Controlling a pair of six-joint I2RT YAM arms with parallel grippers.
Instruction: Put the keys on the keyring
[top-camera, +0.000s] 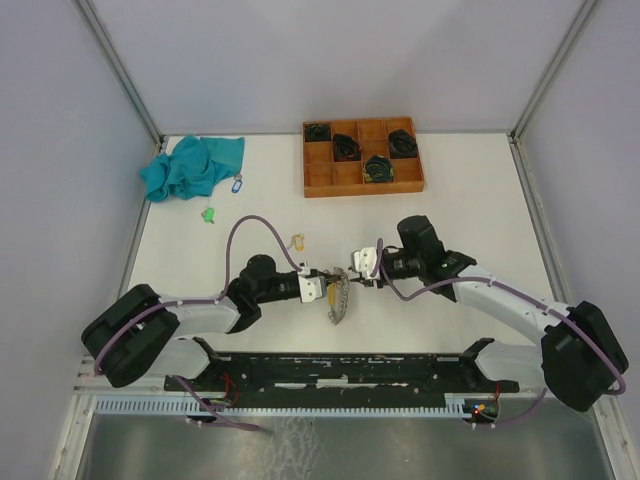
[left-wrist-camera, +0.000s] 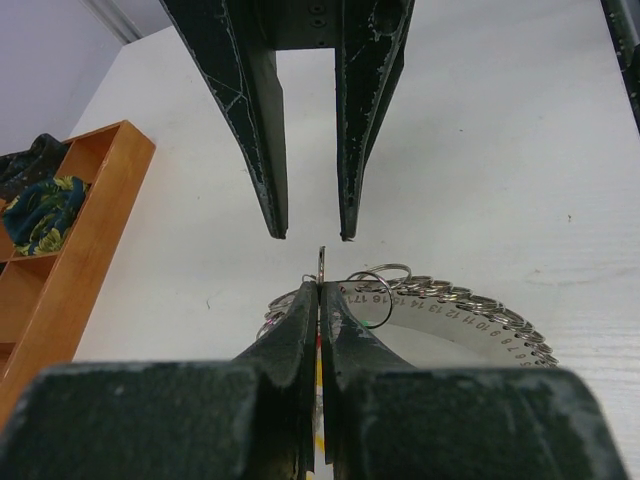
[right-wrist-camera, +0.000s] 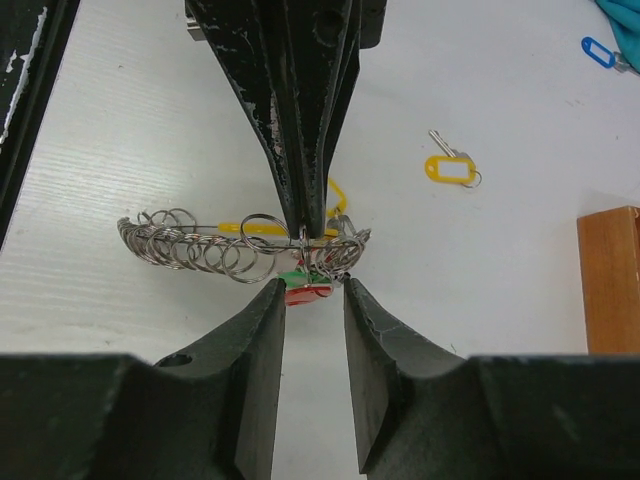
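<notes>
Left gripper (left-wrist-camera: 319, 292) fills the bottom of the left wrist view. Its fingers are pressed together on a thin metal sliver of the keyring (left-wrist-camera: 450, 300), a curved numbered plate strung with many small split rings. Right gripper (left-wrist-camera: 312, 236) reaches down from the top of that view, its fingers a narrow gap apart with nothing between them and the tips just above the sliver. A red tag (right-wrist-camera: 308, 294) hangs under the ring cluster in the right wrist view.

The keys lie loose on the table (top-camera: 470, 220). The yellow-tagged key (right-wrist-camera: 450, 168) is at right centre of the right wrist view, well apart from both grippers. A green-tagged key (top-camera: 208, 214) and a blue-tagged key (top-camera: 237, 184) are at upper left of the top view, the blue one just beside a teal cloth (top-camera: 192, 165).

The likely risks are these. The pinch is on very little metal, so a nudge from the right fingers could twist the keyring loose or set it swinging. The rings crowd together, so the wrong one may get caught. Nothing blocks the yellow-tagged key, but the cloth edge may hinder reaching the blue one. A wooden tray (top-camera: 362, 157) of crumpled dark cloths sits at upper centre, out of the way.
</notes>
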